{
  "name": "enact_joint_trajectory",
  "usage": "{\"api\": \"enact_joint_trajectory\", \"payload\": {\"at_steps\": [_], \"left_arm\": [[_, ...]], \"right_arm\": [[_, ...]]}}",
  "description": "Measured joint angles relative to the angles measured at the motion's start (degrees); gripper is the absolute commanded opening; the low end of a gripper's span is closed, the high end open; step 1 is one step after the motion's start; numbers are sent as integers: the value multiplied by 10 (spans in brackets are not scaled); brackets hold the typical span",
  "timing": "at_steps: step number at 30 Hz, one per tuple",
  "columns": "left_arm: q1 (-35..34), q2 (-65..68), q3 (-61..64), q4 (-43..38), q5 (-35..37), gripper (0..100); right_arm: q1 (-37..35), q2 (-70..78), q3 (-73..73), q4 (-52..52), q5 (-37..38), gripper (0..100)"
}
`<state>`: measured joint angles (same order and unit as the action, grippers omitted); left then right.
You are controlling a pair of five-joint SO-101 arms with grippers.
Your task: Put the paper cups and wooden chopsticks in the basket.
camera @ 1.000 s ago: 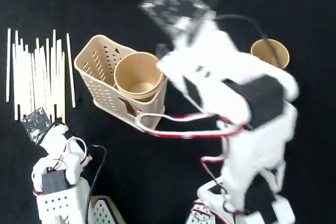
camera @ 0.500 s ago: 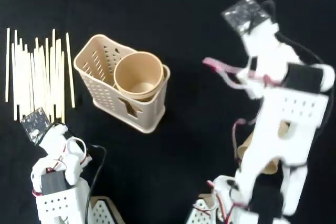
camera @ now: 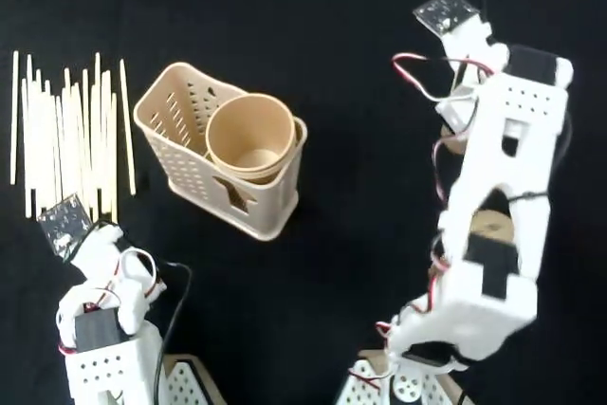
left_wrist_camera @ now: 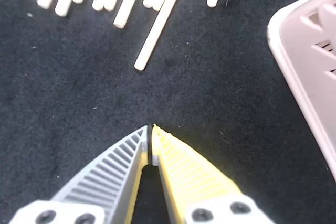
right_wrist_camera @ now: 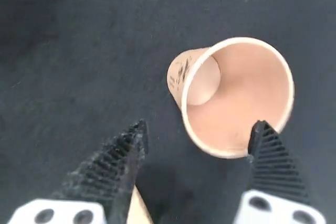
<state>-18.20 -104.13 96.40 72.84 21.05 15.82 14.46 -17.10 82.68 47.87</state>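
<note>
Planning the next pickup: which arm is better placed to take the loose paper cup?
Right. The right gripper is open with the paper cup just beyond its fingertips. The left gripper is shut beside the chopsticks, across the basket from that cup.

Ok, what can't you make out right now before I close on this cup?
- High view: the right arm hides the paper cup at the right gripper, and any others beside it.
- High view: nested rims hide how many stacked cups sit in the basket.
- Left wrist view: the chopsticks and basket are cut off by frame edges.
</note>
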Motion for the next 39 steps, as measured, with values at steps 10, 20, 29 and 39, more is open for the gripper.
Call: {"api": "enact_joint_trajectory", "payload": {"at_steps": [10,20,29,39], "left_arm": [[0,0,0,0,0,30],[0,0,0,0,0,30],[0,0,0,0,0,30],[0,0,0,0,0,30]], "right_arm": [[16,161,-120,9,3,145],[16,181,-156,17,3,11],[21,166,-199,77,-17,11],[21,-29,-227,164,-18,11]]}}
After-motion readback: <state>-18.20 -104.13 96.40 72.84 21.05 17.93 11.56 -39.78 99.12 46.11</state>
